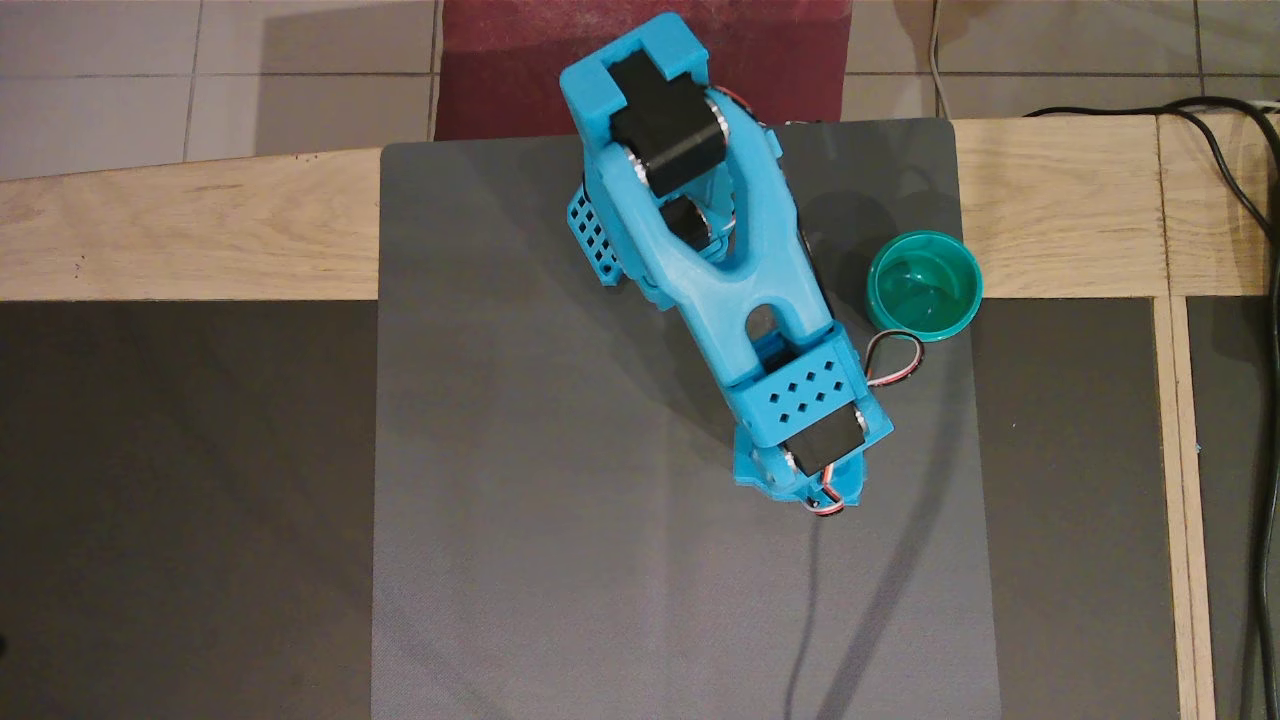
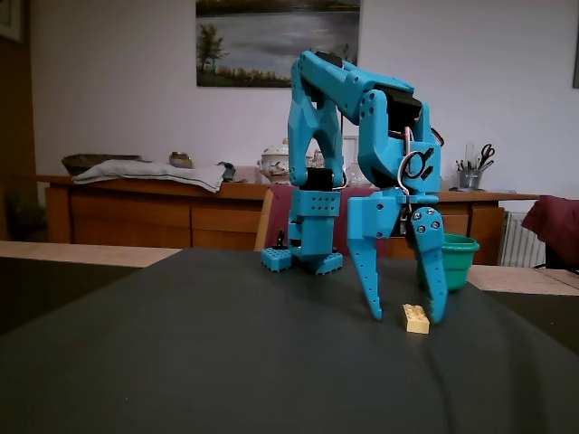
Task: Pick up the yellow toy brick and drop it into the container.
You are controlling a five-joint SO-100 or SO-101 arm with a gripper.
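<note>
In the overhead view the blue arm [image 1: 700, 250] hides the yellow toy brick and the gripper's fingertips. In the fixed view the gripper [image 2: 409, 318] covers the left part of the container [image 2: 460, 260].

Blue arm [image 2: 362, 117] arching up from its base and folding over, wrist pointing straight down, gripper [image 2: 407, 316] hanging at six o'clock with fingers [image 2: 369, 280] partly open, tips sitting just above the surface.

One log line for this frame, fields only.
gripper: open, straddling | small yellow studded plastic brick: on mat, ungrasped | round teal plastic cup: empty
</note>
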